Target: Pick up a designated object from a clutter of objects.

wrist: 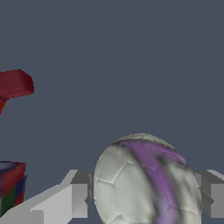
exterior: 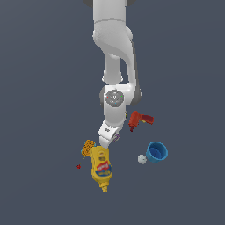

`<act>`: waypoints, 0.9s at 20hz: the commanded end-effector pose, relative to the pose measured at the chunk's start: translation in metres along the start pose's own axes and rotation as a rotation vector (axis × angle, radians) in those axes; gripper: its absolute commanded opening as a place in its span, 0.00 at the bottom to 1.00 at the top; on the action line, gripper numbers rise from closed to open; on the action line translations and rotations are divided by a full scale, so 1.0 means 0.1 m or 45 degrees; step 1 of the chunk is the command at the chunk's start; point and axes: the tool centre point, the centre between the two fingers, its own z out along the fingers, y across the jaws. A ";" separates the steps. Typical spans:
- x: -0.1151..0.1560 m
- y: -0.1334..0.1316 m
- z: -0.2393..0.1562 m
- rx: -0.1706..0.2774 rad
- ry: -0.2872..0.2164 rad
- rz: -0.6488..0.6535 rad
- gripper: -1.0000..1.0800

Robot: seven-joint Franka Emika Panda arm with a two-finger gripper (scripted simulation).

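The purple-marked ball [wrist: 146,181] sits between the tool's [wrist: 146,197] fingers [wrist: 72,199] — pinched on both sides, it appears.

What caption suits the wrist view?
Purple-marked ball sits between the gripper fingers, red drill beyond.

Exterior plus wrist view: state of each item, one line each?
Purple-marked ball: sits between the fingers, one on each side; contact not clear.
Gripper: around the ball, closure cannot be confirmed.
Mustard bottle: lying on its side.
Blue cup: upright, opening visible.
Plain white ball: on the floor beside the cup.
Red drill: lying down.
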 end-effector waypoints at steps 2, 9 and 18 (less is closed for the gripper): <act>-0.01 0.00 -0.01 0.000 0.000 0.000 0.00; -0.10 0.01 -0.18 0.000 0.000 0.000 0.00; -0.40 0.02 -0.74 0.001 0.000 -0.001 0.00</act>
